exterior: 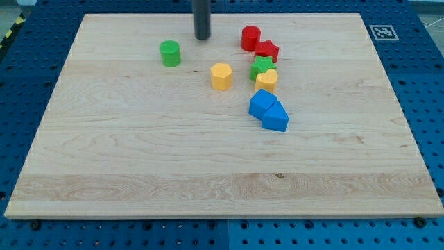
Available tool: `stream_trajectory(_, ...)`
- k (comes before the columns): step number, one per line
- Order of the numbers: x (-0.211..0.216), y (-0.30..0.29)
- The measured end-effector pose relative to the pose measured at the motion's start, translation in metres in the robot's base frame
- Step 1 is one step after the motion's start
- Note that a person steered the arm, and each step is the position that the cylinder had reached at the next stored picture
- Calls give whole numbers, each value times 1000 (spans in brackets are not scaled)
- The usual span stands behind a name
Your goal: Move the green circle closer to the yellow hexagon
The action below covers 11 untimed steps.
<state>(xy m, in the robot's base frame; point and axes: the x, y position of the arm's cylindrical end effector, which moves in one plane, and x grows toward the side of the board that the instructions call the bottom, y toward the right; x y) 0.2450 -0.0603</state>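
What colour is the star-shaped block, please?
Green star, seen in the camera view.

A pale wooden counter (208, 160) with visible grain is laid on a blue perforated base (423, 104). A black-and-white marker (383, 32) is seen at the view's top right, and yellow-black striped tape (10, 33) at the top left. Even lighting is cast.

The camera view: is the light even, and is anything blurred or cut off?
In the camera view, light is soft and even; the green circle and yellow hexagon cast only faint shadows. The board shows no glare. Blocks look sharp; the rod is cut off at the view's top, my tip visible.
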Motion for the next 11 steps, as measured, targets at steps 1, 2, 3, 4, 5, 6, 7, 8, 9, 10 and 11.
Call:
stream_trajectory(1,-2,-53)
stream_trajectory(2,26,-98)
stream_trajectory(3,30,-93)
stream_trajectory(4,32,-67)
stream_trajectory(5,32,-67)
stream_trajectory(6,48,-67)
stream_trajectory(7,64,-69)
stream_trajectory(8,89,-67)
stream_trajectory(9,105,-38)
stream_trajectory(10,128,-9)
stream_trajectory(11,148,26)
